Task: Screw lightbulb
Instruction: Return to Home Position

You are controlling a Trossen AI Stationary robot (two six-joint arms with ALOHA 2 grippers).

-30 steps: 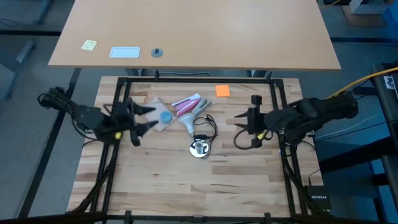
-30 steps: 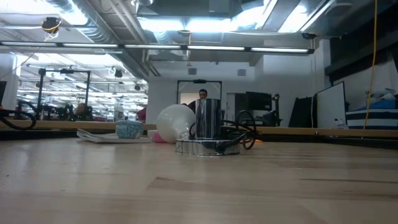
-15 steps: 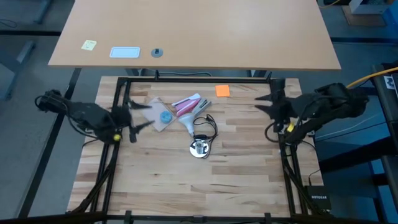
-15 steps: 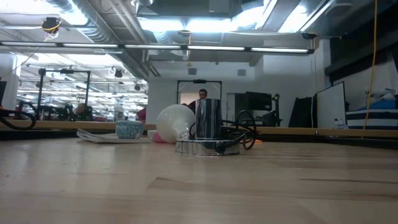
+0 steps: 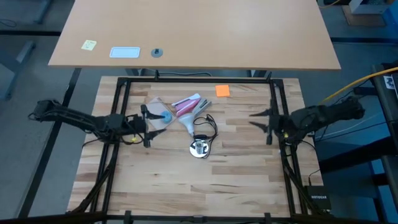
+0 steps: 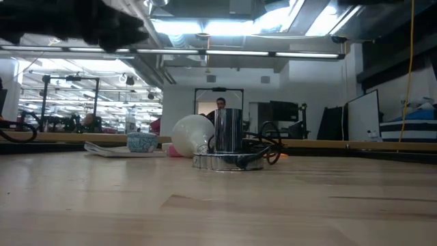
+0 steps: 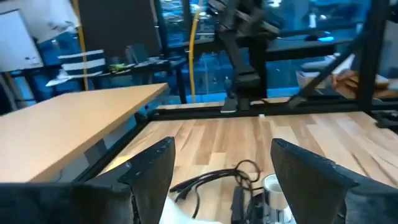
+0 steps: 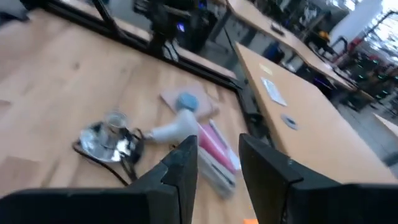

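Homing is probably best done by drawing each arm straight back to its own side, high enough to miss the black cord [image 5: 210, 129] and the lightbulb [image 5: 187, 124]. The lightbulb lies on its side on the desk [image 5: 186, 183], unscrewed, just beside the silver socket [image 5: 199, 148]. The left arm [image 5: 93, 122] reaches in well above the desk, its jaws apart and empty, short of the lightbulb. The right arm [image 5: 317, 117] sits at the desk's right edge, its jaws apart and empty too.

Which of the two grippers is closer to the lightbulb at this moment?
The left gripper: it is over the left part of the table, a short way from the lightbulb. The right gripper is at the right edge, clearly farther off.
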